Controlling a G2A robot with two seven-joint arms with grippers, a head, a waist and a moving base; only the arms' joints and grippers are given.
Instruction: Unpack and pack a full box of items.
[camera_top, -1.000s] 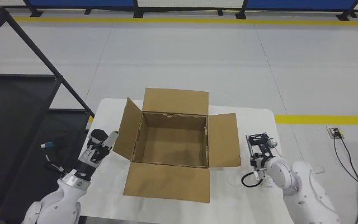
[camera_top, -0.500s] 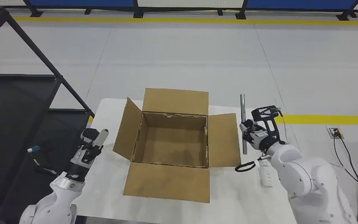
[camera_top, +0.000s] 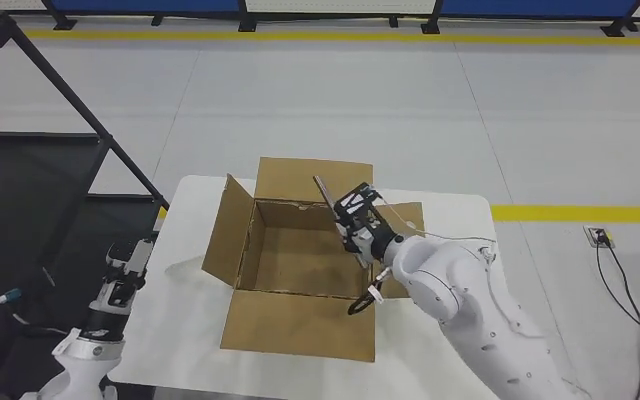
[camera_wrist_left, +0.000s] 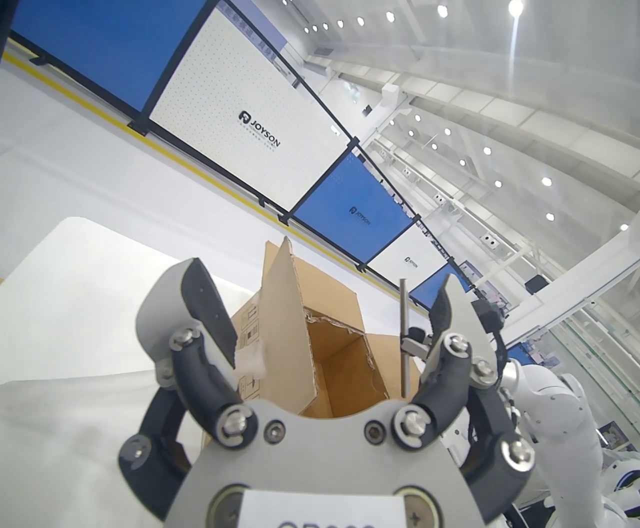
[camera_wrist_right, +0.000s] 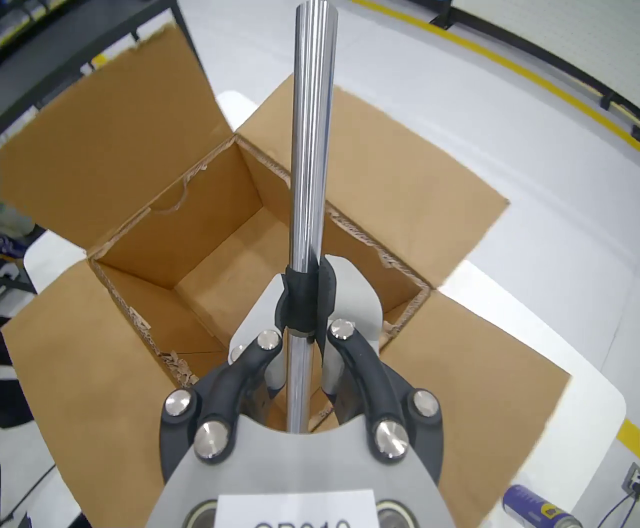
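Observation:
An open cardboard box stands in the middle of the white table, its flaps spread and its inside bare. My right gripper hangs over the box's right part, shut on a shiny metal rod. The rod runs between the pads and sticks out over the box opening. My left gripper sits beyond the table's left edge, tilted up and facing the box. Its jaws stand open with nothing between them. The rod stands upright beyond them.
A blue and purple can stands on the table to the right of the box. A black metal frame stands left of the table. A black cable loop hangs under the right arm over the box's front right corner.
The right arm lifted the rod from the table's right side and swung it left over the box. The left arm pulled back leftward off the table's edge.

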